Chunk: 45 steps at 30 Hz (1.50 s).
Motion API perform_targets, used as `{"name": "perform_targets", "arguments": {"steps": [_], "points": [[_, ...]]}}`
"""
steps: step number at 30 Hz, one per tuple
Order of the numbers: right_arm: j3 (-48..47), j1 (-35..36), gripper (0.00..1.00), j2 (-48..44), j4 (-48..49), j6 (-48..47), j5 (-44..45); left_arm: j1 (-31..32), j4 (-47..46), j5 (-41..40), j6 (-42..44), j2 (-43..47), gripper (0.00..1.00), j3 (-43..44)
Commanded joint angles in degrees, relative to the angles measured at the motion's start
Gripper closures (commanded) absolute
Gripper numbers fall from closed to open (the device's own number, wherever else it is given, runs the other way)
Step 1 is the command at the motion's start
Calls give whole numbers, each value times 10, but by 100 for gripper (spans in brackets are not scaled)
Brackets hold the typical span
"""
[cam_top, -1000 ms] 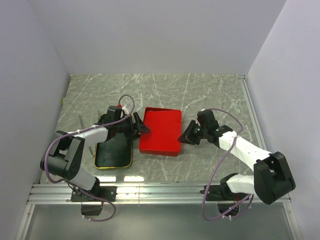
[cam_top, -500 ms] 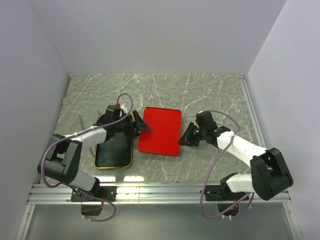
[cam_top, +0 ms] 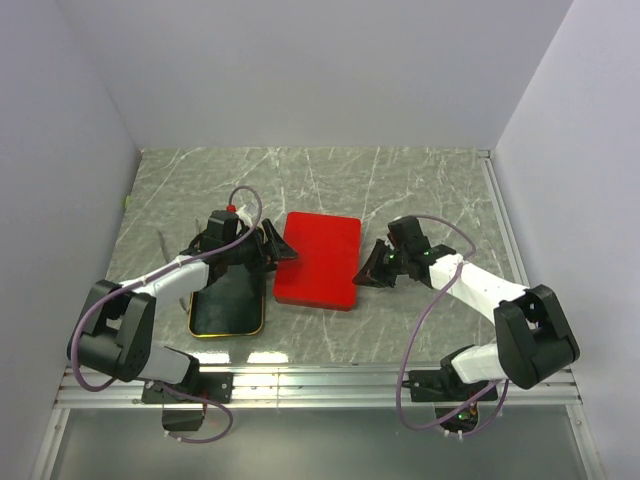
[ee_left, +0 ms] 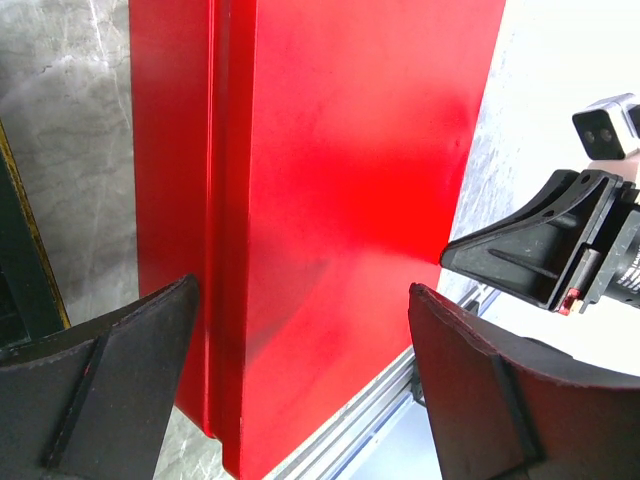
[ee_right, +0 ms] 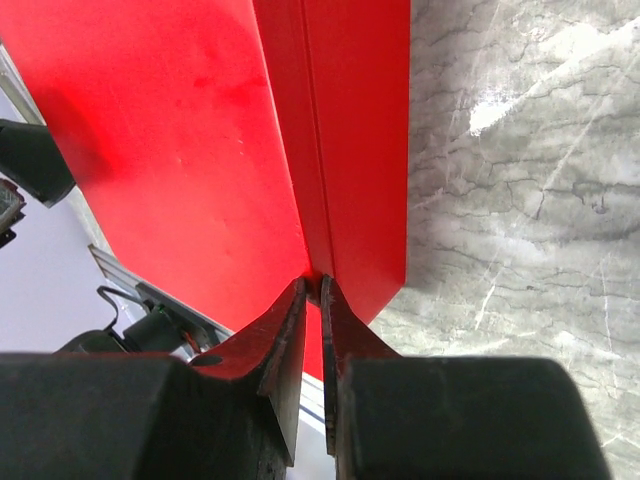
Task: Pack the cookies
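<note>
Red glossy flat lid [cam_top: 318, 262], right gripper [ee_right: 313, 287] pinching rim

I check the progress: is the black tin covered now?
Uncovered: the red lid is beside the black tin, not on it.

The flat red rectangular tin lid [cam_top: 320, 262] looks like painted metal – smooth, with a soft satin sheen and faint smudges. Left of it, the black tray with a gold rim [cam_top: 225, 312] is glossy. The grey marbled tabletop [cam_top: 420, 190] looks polished. The left gripper [ee_left: 302, 290] has fingers [ee_left: 110, 390] of matt black plastic
</note>
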State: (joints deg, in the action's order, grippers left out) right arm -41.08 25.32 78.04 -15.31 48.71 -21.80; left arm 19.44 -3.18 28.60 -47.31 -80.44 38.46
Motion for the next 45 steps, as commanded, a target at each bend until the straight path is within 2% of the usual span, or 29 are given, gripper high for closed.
{"name": "perform_targets", "arguments": {"steps": [1, 15, 29, 33, 38, 45], "points": [[-22, 5, 100, 14, -22, 1, 33, 10, -1, 19, 5, 20, 9, -5], [-92, -4, 99, 48, -49, -4, 35, 23, -2, 13, 5, -8, 9, 9], [-100, -4, 95, 69, -53, -12, 26, 23, 10, -10, 8, -53, 12, 9], [-102, -4, 89, 73, -58, -16, 26, 23, 30, -30, 13, -77, 15, 21], [-111, -5, 73, 72, -74, -27, 38, 23, 58, -38, 13, -110, 17, 34], [-126, -15, 63, 57, -102, -46, 60, 23, 76, -40, 19, -122, 16, 47]]}}
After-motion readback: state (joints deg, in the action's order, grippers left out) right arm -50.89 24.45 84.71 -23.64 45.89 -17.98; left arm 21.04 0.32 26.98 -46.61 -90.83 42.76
